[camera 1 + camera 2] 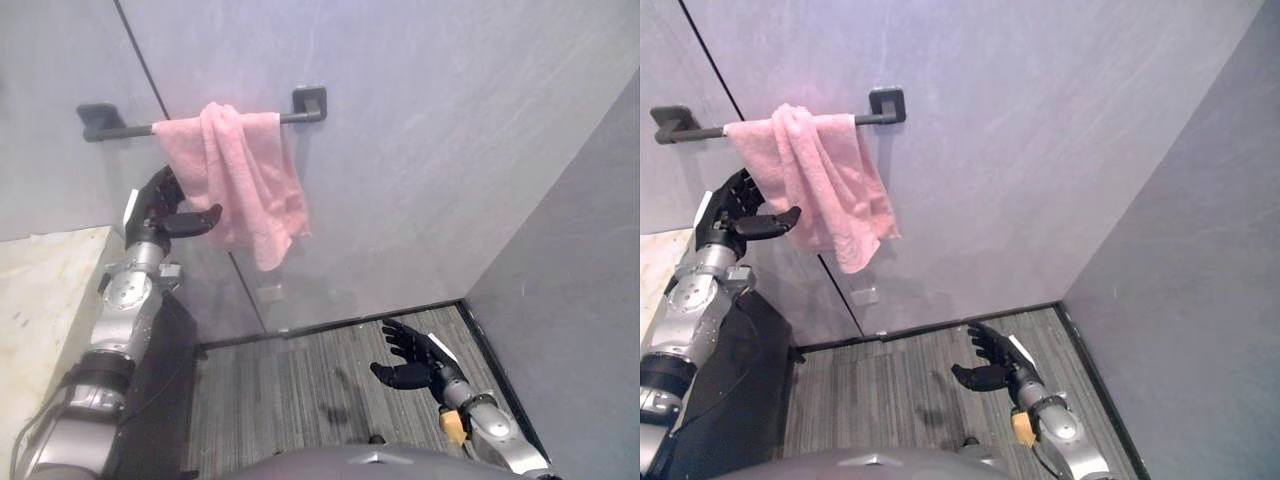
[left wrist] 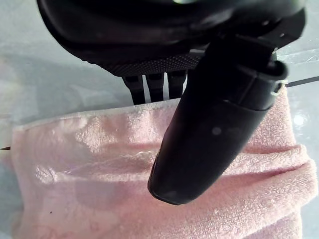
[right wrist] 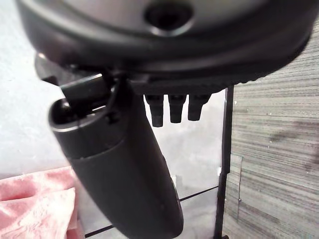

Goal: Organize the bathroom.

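Right hand (image 1: 412, 362) is idling low at lower right over the floor (image 1: 290, 390), fingers spread, holding nothing. Left hand (image 1: 160, 210) is reaching at upper left, fingers apart beside the pink towel (image 1: 245, 185), which is hanging bunched over the wall bar (image 1: 300, 117), likely to straighten it.

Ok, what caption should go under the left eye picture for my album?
Robot's left hand reaches to a pink towel draped over a dark wall bar; right hand hangs open.

A pink towel (image 1: 245, 180) hangs over a dark bar (image 1: 300, 116) fixed to the grey wall; it is bunched and rumpled at the top, draped unevenly, one lower corner trailing down lower than the rest; its cloth looks soft and fluffy.
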`<state>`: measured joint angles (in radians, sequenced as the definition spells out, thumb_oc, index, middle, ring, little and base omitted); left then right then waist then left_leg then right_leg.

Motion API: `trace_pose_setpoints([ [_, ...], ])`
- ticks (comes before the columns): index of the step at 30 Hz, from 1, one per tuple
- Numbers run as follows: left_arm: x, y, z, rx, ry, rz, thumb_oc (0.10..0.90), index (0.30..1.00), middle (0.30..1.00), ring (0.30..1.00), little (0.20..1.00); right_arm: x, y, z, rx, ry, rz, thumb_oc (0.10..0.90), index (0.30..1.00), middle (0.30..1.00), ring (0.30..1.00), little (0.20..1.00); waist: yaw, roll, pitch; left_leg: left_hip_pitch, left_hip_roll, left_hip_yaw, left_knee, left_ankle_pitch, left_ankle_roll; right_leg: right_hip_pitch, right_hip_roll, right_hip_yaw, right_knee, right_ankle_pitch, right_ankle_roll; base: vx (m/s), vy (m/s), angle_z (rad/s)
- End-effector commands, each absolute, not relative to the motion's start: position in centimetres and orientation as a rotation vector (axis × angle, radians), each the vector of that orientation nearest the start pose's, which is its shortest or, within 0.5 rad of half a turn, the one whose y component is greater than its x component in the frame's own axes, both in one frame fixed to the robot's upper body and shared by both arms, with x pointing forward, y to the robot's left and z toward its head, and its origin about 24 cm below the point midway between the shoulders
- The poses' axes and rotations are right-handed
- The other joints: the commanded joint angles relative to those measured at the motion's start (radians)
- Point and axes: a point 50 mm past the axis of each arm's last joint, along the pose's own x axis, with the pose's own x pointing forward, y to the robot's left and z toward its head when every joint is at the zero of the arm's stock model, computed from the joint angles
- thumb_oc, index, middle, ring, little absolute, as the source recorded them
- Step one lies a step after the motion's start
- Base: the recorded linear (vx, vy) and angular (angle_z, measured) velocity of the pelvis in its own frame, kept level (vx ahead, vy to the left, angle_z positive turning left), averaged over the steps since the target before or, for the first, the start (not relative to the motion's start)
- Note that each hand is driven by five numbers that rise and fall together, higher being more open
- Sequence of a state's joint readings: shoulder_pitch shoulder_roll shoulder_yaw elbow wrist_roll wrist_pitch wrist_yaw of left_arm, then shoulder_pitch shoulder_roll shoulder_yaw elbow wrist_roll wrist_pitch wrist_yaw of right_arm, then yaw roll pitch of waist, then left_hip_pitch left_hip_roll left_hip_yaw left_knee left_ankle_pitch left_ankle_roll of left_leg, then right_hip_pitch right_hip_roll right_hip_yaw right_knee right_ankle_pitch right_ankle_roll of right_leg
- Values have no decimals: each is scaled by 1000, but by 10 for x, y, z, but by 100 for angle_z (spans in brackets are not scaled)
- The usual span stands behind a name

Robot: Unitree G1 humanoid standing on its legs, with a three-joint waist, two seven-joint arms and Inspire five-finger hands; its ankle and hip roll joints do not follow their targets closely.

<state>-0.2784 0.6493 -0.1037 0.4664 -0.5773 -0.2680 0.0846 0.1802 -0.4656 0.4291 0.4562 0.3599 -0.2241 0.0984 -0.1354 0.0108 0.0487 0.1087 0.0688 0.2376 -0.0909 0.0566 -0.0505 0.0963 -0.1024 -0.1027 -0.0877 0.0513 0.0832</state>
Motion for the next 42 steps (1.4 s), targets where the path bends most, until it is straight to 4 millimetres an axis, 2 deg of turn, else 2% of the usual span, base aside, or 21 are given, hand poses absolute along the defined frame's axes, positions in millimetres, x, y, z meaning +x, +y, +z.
trace_pose_setpoints([
  [1, 315, 313, 161, 178, -369, 234, 800, 900, 900, 900, 900, 181, -186, -60, -129, 387, 333, 800, 900, 900, 900, 900, 0, 9, -60, 12, 18, -41, 4, -58, 12, 7, -28, -38, 21, -29, 48, 0, 0, 0],
  [5, 317, 321, 166, 178, -366, 245, 800, 900, 900, 900, 900, 180, -188, -62, -132, 397, 329, 800, 900, 900, 900, 900, -4, 11, -61, 13, 18, -35, 4, -60, 13, 4, -29, -37, 22, -27, 50, 0, 0, 0],
  [6, 318, 323, 167, 188, -358, 246, 772, 858, 858, 858, 858, 179, -188, -63, -130, 403, 325, 800, 900, 900, 900, 900, -6, 11, -62, 13, 17, -33, 4, -61, 13, 5, -30, -35, 20, -25, 51, 0, 0, 0],
  [7, 318, 323, 167, 190, -356, 245, 772, 858, 858, 858, 858, 178, -188, -63, -130, 404, 325, 800, 900, 900, 900, 900, -6, 11, -63, 13, 17, -33, 4, -61, 13, 5, -30, -35, 19, -25, 51, 0, 0, 0],
  [9, 319, 326, 169, 212, -348, 253, 560, 540, 540, 540, 540, 178, -189, -64, -127, 409, 322, 800, 900, 900, 900, 900, -10, 12, -64, 14, 17, -28, 4, -61, 13, 3, -30, -32, 18, -23, 52, 0, 0, 0],
  [10, 319, 331, 171, 226, -343, 265, 400, 300, 300, 300, 300, 177, -191, -65, -130, 414, 323, 800, 900, 900, 900, 900, -13, 13, -65, 15, 18, -23, 4, -61, 13, 1, -30, -30, 18, -21, 54, 0, 0, 0],
  [14, 318, 342, 179, 238, -344, 296, 400, 300, 300, 300, 300, 176, -193, -65, -136, 424, 327, 800, 900, 900, 900, 900, -19, 15, -65, 17, 18, -13, 4, -63, 14, -1, -32, -28, 20, -19, 57, 8, 7, -2],
  [21, 315, 345, 176, 240, -332, 311, 400, 300, 300, 300, 300, 175, -194, -64, -122, 412, 321, 800, 900, 900, 900, 900, -20, 13, -62, 24, 17, -9, 4, -66, 17, -3, -32, -20, 23, -19, 58, 7, 7, -2],
  [26, 316, 337, 167, 222, -325, 297, 400, 300, 300, 300, 300, 192, -191, -43, -131, 305, 327, 800, 900, 900, 900, 900, -14, 8, -60, 26, 17, -14, 4, -67, 18, -1, -33, -20, 25, -19, 56, 0, 0, 0],
  [27, 316, 333, 162, 219, -316, 286, 508, 462, 462, 462, 462, 201, -191, -36, -136, 265, 318, 800, 900, 900, 900, 900, -9, 5, -59, 26, 16, -18, 4, -67, 18, 0, -33, -21, 23, -18, 54, 0, 0, 0],
  [28, 316, 333, 162, 219, -316, 286, 591, 587, 587, 587, 587, 201, -191, -36, -136, 265, 318, 800, 900, 900, 900, 900, -9, 5, -59, 26, 16, -18, 4, -67, 18, 0, -33, -21, 23, -18, 54, 0, 0, 0],
  [29, 317, 332, 160, 217, -308, 278, 800, 900, 900, 900, 900, 207, -191, -31, -132, 239, 313, 800, 900, 900, 900, 900, -5, 4, -60, 25, 15, -19, 4, -67, 18, 1, -33, -22, 23, -18, 55, 0, 0, 0],
  [34, 319, 331, 158, 211, -295, 262, 800, 900, 900, 900, 900, 209, -189, -27, -138, 228, 316, 800, 900, 900, 900, 900, -4, 4, -65, 22, 17, -15, 4, -65, 17, -4, -32, -21, 29, -21, 56, 0, 0, 0],
  [42, 320, 329, 158, 191, -288, 255, 800, 900, 900, 900, 900, 200, -186, -38, -130, 282, 325, 800, 900, 900, 900, 900, -14, 9, -67, 29, 21, -4, 4, -68, 18, -4, -29, -14, 31, -26, 53, 4, -2, 0],
])
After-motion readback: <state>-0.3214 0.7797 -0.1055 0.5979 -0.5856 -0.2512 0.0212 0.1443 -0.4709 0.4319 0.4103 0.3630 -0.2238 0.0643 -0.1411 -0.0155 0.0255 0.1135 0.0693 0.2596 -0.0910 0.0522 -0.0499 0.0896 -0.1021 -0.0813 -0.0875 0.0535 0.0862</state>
